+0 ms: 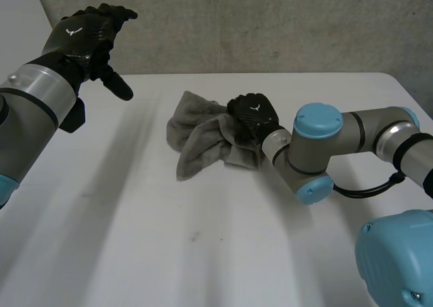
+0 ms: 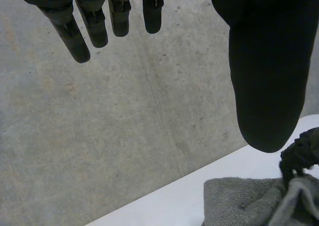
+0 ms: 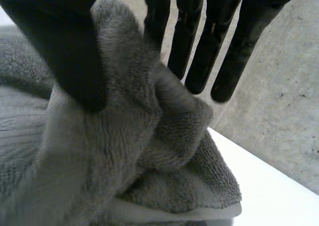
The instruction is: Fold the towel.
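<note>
Crumpled grey terry towel (image 1: 203,134) lies centre frame on white desk (image 1: 135,239), long axis lower-left to upper-right. Right robot hand (image 1: 254,117) pinches its right end; left robot hand (image 1: 84,36), upper left, fingers straight, empty.

Left hand (image 1: 81,36) aloft, fingers (image 2: 70,37) straight; right hand (image 1: 254,114) low, pinch on towel (image 1: 196,145)

My left hand (image 1: 84,36) and my right hand (image 1: 254,117) are black, each with a small white mark (image 1: 255,107) on its back, and my arms (image 1: 372,134) are grey with light-blue caps (image 1: 319,124). The towel (image 1: 199,134) is plain grey. The table (image 1: 203,253) is white, and the far wall (image 1: 270,23) is mottled grey-beige with dark specks.
</note>
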